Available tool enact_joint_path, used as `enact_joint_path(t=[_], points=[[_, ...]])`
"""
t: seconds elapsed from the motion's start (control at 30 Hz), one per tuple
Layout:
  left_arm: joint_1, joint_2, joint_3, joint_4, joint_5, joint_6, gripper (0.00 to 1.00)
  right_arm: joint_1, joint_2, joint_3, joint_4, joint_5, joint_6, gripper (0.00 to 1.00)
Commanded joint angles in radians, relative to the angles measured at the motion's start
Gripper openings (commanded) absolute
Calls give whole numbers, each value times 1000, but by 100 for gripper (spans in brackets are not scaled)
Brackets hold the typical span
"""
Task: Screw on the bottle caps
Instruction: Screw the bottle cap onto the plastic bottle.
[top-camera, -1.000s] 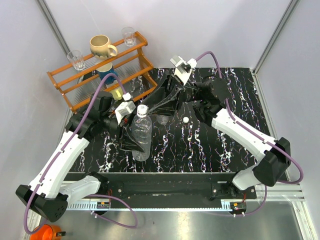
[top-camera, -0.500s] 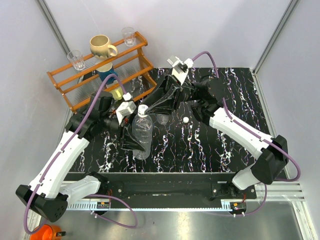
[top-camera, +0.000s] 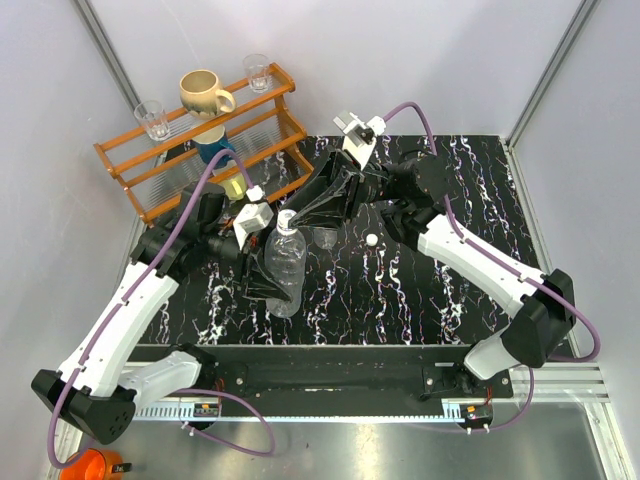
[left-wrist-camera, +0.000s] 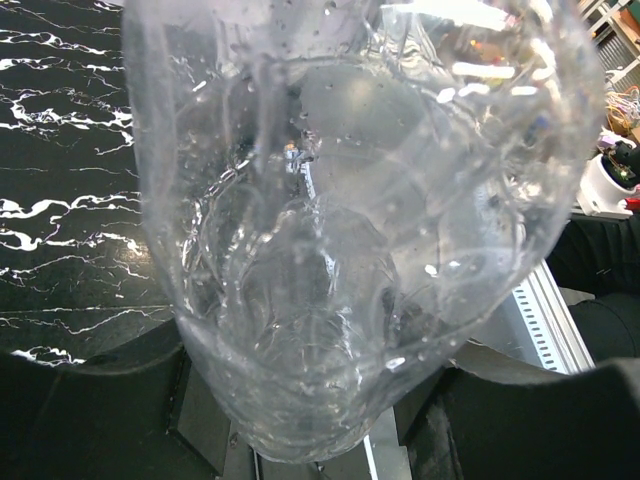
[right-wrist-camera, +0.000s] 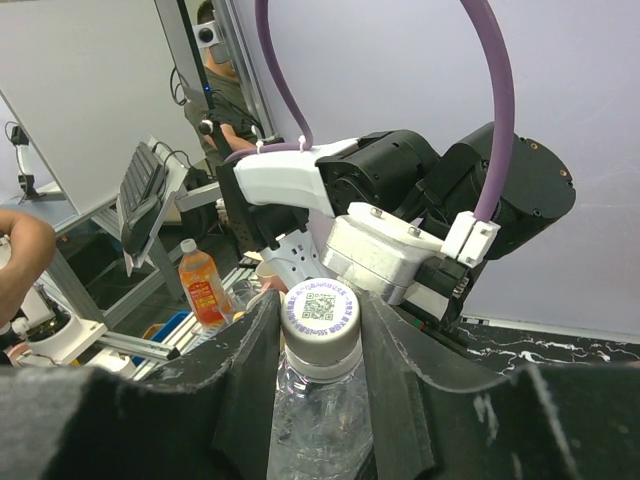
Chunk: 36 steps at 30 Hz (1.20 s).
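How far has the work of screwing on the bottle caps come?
Done: one bottle cap sits on the bottle. In hand: the left gripper holds that bottle, the right gripper brackets its cap. Left: tightening it, and the loose cap on the table.

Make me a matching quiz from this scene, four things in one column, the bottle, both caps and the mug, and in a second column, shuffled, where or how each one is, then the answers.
Things
1. bottle
2. cap with the printed code
3. other cap
4. mug

Place or state
A. lying alone on the table
B. cream-coloured, up at the rack
C. gripped around its body by the left tool
D. on the bottle's neck, between the fingers of the right tool

Pairs: 1-C, 2-D, 3-A, 4-B
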<state>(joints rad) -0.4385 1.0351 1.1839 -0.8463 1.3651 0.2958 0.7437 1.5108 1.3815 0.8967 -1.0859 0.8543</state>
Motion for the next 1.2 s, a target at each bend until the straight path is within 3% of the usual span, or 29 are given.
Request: enact_joint_path(t=[0.0,0.27,0.6,0.9,1.17], points=[[1,-10,8,13,-6,19,0,13,2,37,27,-20,11,42],[3,-15,25,13,-75,22,0,17,2,33,-82,-39,-27,36],[9,-23,26,90,-274,-61,0,25,-87,-51,-418,37,-296,27],[20,-23,25,121,-379,-92,0,25,-181,-119,-697,225,-445,13],[23,-20,36,131,-477,-96,0,25,-185,-130,-858,394,-404,8]])
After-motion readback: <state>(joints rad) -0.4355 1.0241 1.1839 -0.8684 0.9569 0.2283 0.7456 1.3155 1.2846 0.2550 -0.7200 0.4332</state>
